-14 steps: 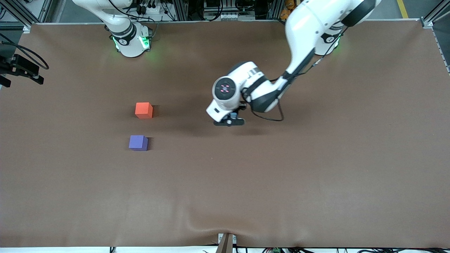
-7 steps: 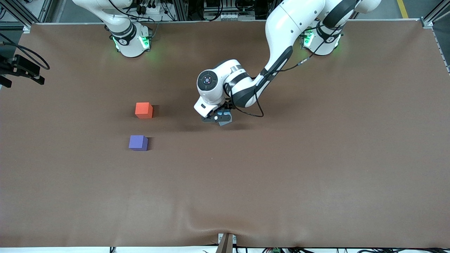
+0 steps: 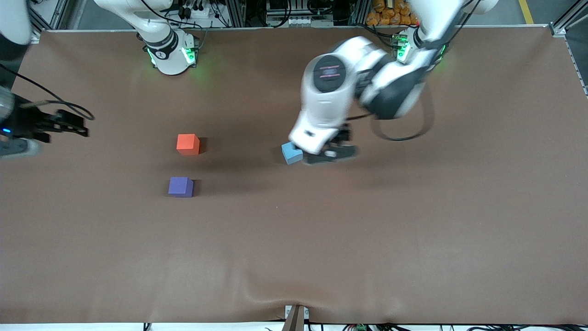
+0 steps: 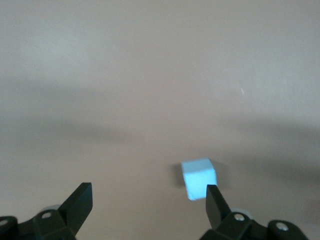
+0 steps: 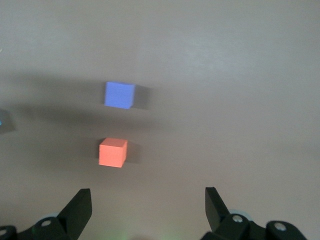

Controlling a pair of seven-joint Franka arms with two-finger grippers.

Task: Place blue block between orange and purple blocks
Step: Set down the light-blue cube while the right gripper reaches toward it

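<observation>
The blue block (image 3: 291,152) lies on the brown table, turned a little askew, apart from the other two and toward the left arm's end. The orange block (image 3: 188,144) and the purple block (image 3: 180,187) lie close together, the purple one nearer the front camera. My left gripper (image 3: 331,155) is open and empty above the table, just beside the blue block; in the left wrist view (image 4: 148,202) the block (image 4: 199,178) shows by one finger. My right gripper (image 3: 73,125) is open and empty, high over the right arm's end; its wrist view (image 5: 147,205) shows the orange block (image 5: 112,152) and the purple block (image 5: 119,94).
A gap of bare brown mat (image 3: 183,166) about one block wide separates the orange and purple blocks. A small bracket (image 3: 295,317) sits at the table's front edge. A black cable (image 3: 399,135) loops from the left arm's wrist.
The left gripper has opened, left the blue block on the table, and risen and drawn off toward the left arm's end. The right gripper has shifted in toward the table.
</observation>
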